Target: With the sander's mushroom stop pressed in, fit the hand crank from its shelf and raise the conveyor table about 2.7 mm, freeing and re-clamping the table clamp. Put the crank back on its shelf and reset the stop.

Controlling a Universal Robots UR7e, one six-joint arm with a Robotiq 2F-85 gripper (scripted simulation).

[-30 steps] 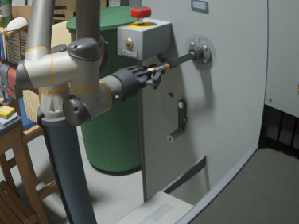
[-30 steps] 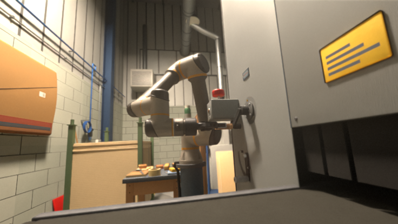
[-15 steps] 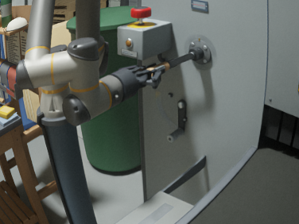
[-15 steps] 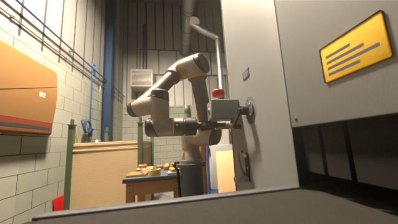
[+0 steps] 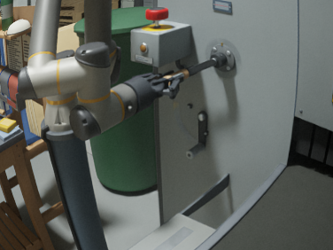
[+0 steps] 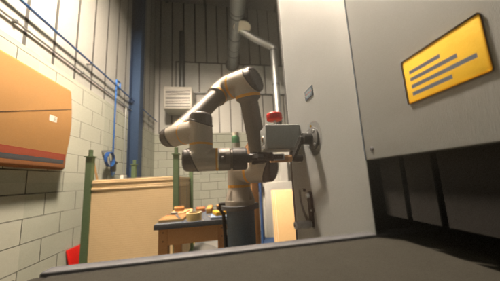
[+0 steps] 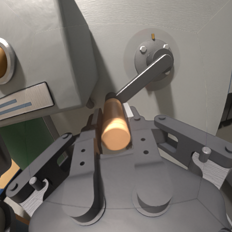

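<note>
My gripper [image 7: 113, 125] [image 5: 175, 83] [image 6: 276, 158] is closed on the wooden handle [image 7: 115, 125] of the hand crank [image 5: 199, 67], just below the control box [image 5: 160, 42]. The crank's dark arm [image 7: 143, 76] runs up and right to a round hub [image 7: 156, 58] [image 5: 222, 57] on the sander's grey side panel. The red mushroom stop [image 5: 156, 15] [image 6: 273, 116] sits on top of the control box. A dark clamp lever [image 5: 200, 133] [image 6: 307, 209] hangs on the panel below the crank.
The green drum [image 5: 121, 146] stands behind the sander's corner. The conveyor table [image 5: 283, 212] spreads at lower right. A wooden bench [image 6: 190, 218] with small blocks stands by the arm's base. Shelves with boxes [image 5: 13, 48] are at far left.
</note>
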